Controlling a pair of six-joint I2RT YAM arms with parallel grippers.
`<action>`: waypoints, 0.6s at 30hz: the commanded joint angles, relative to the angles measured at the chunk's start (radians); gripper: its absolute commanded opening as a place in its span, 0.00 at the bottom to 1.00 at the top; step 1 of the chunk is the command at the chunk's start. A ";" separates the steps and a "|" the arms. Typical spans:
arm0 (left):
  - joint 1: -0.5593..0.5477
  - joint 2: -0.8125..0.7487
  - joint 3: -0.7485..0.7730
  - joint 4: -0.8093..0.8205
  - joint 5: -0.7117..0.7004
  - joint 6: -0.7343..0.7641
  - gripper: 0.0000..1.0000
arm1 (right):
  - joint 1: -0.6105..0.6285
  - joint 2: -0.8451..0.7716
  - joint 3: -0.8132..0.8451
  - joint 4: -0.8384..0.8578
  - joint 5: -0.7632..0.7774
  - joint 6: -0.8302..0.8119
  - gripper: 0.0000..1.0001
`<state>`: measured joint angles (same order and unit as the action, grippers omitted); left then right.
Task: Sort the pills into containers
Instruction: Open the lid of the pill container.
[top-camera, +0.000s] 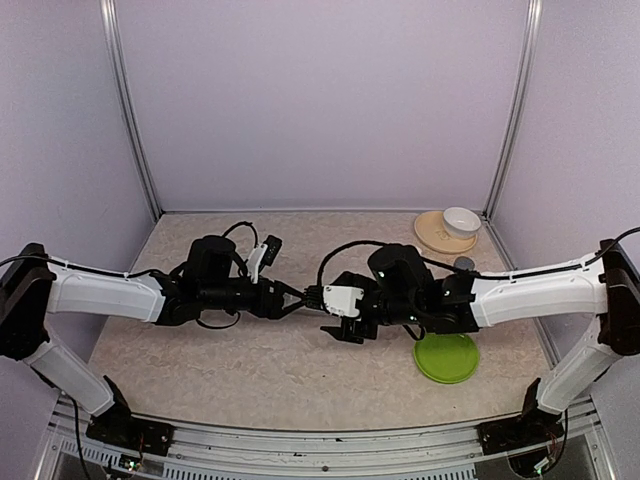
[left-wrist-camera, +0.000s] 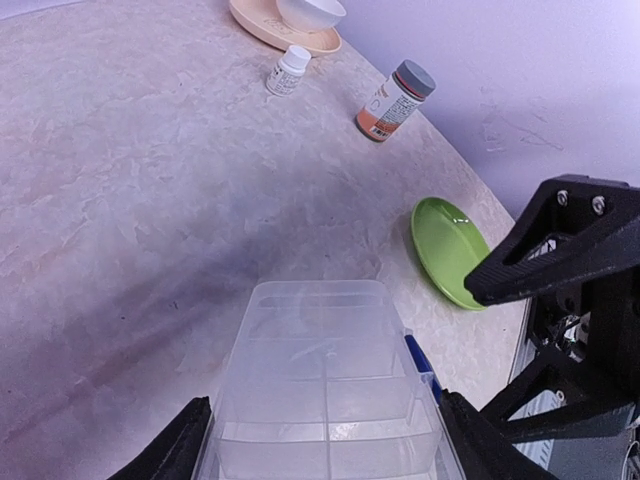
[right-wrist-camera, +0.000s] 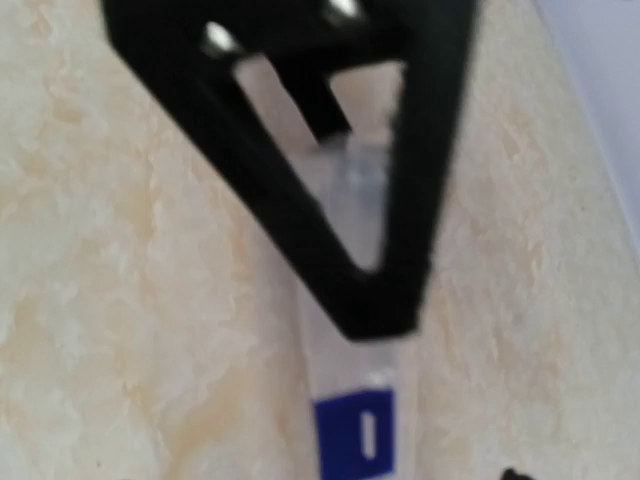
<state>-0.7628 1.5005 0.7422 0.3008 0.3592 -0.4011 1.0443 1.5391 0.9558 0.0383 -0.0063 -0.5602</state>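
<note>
- I'm looking at the organiser (left-wrist-camera: 320, 370) through the left wrist cam. It's sitting right between the left tool (left-wrist-camera: 322, 445) fingers (left-wrist-camera: 175, 450), one on each long side, so the left tool is gripping it.
- From the top it's sitting about mid-worktop (left-wrist-camera: 120, 200), between the two arms where they're meeting nose to nose. It's not resting on the surface but hanging well above it.
- The compartments I'm seeing are looking clear, with a blue tab (left-wrist-camera: 420, 362) showing on the right edge.
- The right tool (top-camera: 330, 312) is sitting just beside the far end of the organiser. The right wrist cam is giving me a blurry mess: a black triangular frame, the organiser edge-on, and that blue tab. The right tool is open, but I honestly can't tell if it's closing.
- Off to the right side I'm seeing a green plate (left-wrist-camera: 450, 250) near the worktop edge.
- Further back, an amber bottle (left-wrist-camera: 393, 100) is standing with a grey cap, with a small white bottle (left-wrist-camera: 287, 70) near it.
- A white bowl (left-wrist-camera: 310, 12) is sitting on a tan plate (left-wrist-camera: 262, 25) in the far right corner.
</note>
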 joint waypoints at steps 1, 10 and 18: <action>0.002 -0.012 -0.010 0.050 0.015 -0.025 0.68 | 0.047 0.017 -0.027 0.170 0.136 -0.006 0.72; 0.002 -0.018 -0.011 0.052 0.021 -0.027 0.68 | 0.084 0.087 -0.024 0.249 0.261 -0.026 0.47; 0.003 -0.012 -0.007 0.052 0.025 -0.026 0.68 | 0.085 0.087 -0.041 0.259 0.296 -0.039 0.44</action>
<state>-0.7628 1.5005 0.7403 0.3199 0.3637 -0.4225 1.1175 1.6215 0.9340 0.2584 0.2417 -0.5880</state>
